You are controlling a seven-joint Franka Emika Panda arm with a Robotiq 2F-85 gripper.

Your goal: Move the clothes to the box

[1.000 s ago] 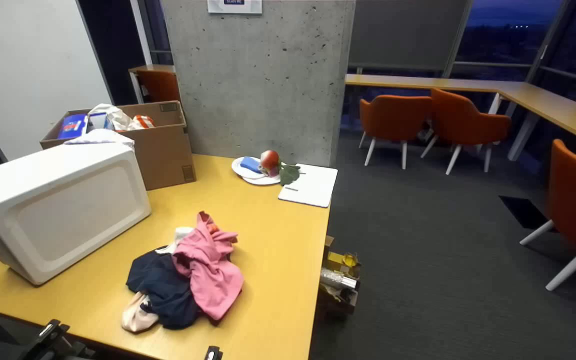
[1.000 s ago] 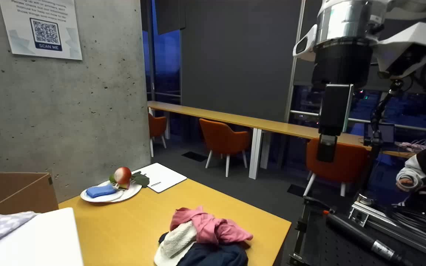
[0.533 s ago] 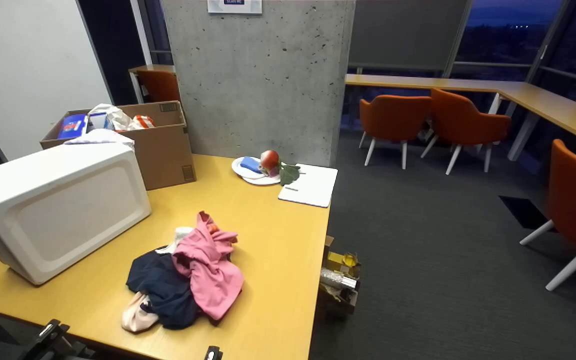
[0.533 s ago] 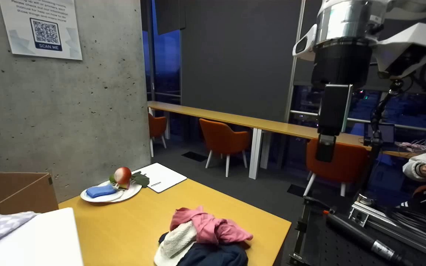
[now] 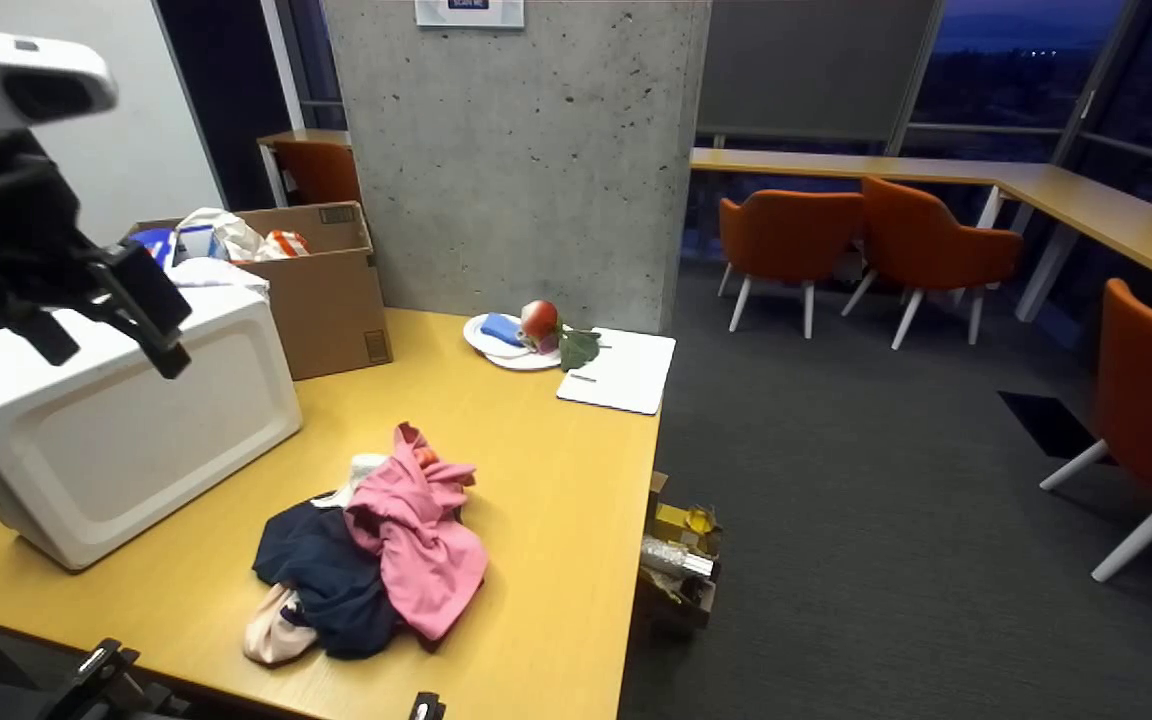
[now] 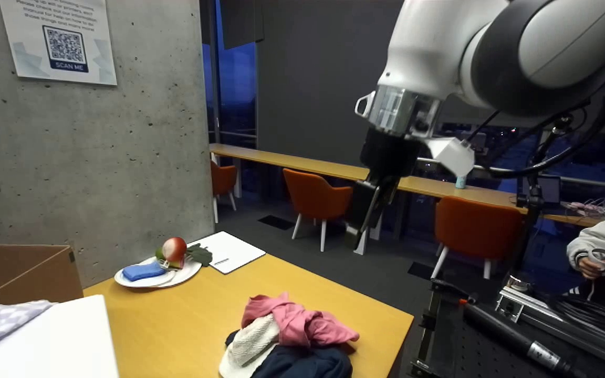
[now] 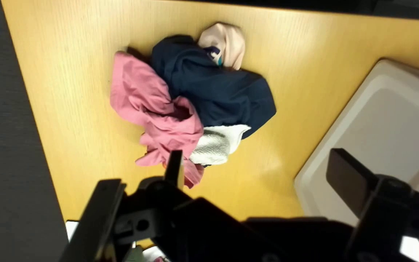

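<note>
Lying in one loose heap, lower than the tool (image 7: 263, 173) and apart from it, the clothes (image 5: 356, 575) are all out on the table (image 5: 546, 480), none of them lifted. Four pieces show: a pink cloth (image 7: 151, 102), a dark blue cloth (image 7: 216, 91), a white cloth (image 7: 213, 145) meeting both, and a peach cloth (image 7: 227, 43) on the side farthest from the tool in the wrist view. So the task seems barely begun, with grasping, carrying and letting go left for every piece in the heap.

The tool hangs with its fingers (image 7: 174, 165) spread wide; nothing is held between them, and it touches neither cloth nor table. In the wrist view one finger crosses the end of the pink cloth by line of sight only, which may make that piece a handy first grab. The other finger (image 7: 351, 176) crosses a white box (image 5: 156, 430), whose inside does not show. A spotted cloth (image 6: 8, 320) lies on top of it; whether it counts as done I cannot tell. Well apart from the tool, beyond that, is a cardboard box (image 5: 326, 320) with packets (image 5: 286, 243) in it, and which box is meant is unclear. Out past the fingers, on the side away from the heap, a plate (image 6: 191, 269) and a white board (image 6: 234, 252) rest farther along the same table
</note>
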